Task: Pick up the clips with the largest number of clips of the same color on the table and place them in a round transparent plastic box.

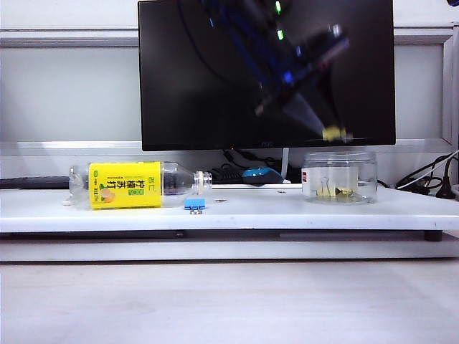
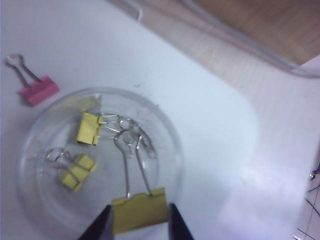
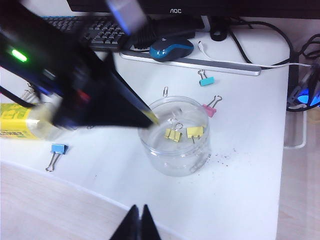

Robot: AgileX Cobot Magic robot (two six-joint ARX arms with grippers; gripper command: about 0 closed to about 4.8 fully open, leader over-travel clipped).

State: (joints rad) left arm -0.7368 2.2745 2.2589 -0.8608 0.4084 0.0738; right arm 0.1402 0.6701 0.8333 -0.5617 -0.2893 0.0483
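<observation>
The left gripper hung above the round transparent plastic box, its two dark fingers clamped on the body of a yellow clip whose silver wire handles pointed away from the gripper, over the box's open mouth. In the exterior view the left arm was a blurred dark shape in front of the black monitor, with a spot of yellow at its tip just above the box, which stood on the white counter toward the right. Two more yellow clips lay on the box's floor, one nearer the rim on the pink clip's side and one beside it, apart from each other; the right wrist view showed both through the clear wall. A pink clip lay on the counter just outside the box, and a teal clip lay farther off toward the keyboard and the blue mouse. A blue clip sat at the counter's front edge near the neck of a clear bottle with a yellow label lying on its side. The right gripper was held well back from the box over the counter's near edge, its fingertips pressed together with nothing between them.
</observation>
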